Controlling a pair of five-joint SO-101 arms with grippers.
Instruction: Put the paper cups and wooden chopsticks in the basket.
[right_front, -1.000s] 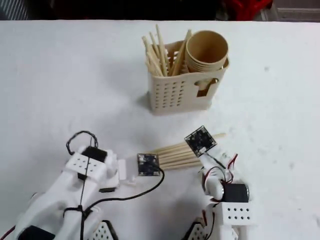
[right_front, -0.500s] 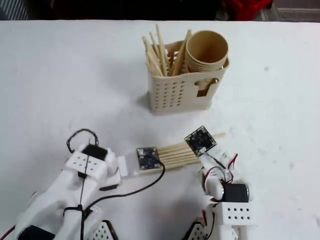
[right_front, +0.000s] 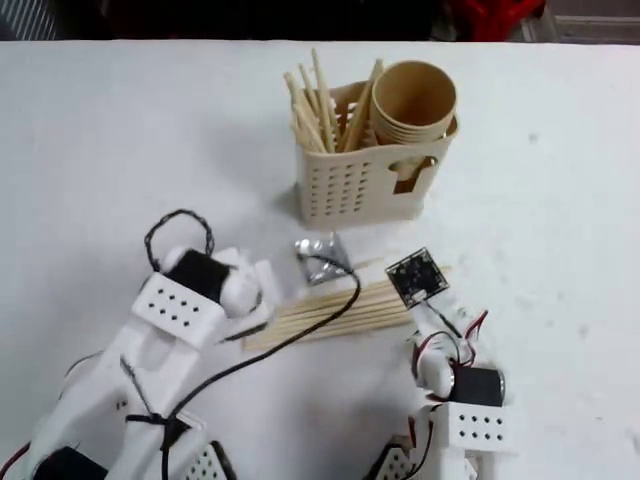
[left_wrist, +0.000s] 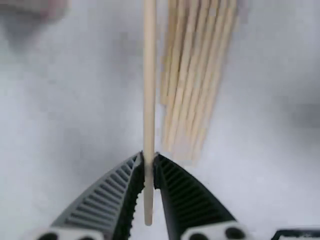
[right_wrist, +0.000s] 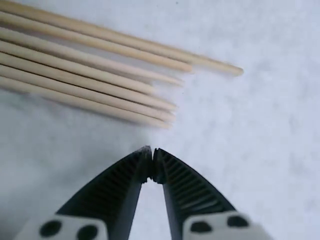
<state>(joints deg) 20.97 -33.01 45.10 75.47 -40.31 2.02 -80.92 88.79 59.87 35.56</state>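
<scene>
The left arm (right_front: 185, 300) is placed at the near left of the table (right_front: 100, 150). Its left claw (left_wrist: 148, 170) is shut on a single chopstick (left_wrist: 149, 75), pinched close to one end, w/ most of the length stuck out ahead. Just beside the held stick, the loose chopsticks (right_front: 340, 312) are laid flat in a rough bundle, near-centre, btwn the two arms. They are set apart from the basket (right_front: 350, 195), which is stood farther off. Upright chopsticks (right_front: 312, 105) & stacked paper cups (right_front: 413, 100) are already held in it. At the near right, the right claw (right_wrist: 151, 162) is shut tight w/ nothing in it, tips just short of the bundle's ends.

Handling, as judged: the sticks are taken to be v. light, stiff, thin & smooth, so prob. apt to roll or swivel in a pinch. An end grip is expected to let a stick pivot. A hold nearer mid-length would be steadier. One or two at a time is advised, as a full bundle would likely be spilled. Little squeeze is needed & snapping is unlikely.
</scene>
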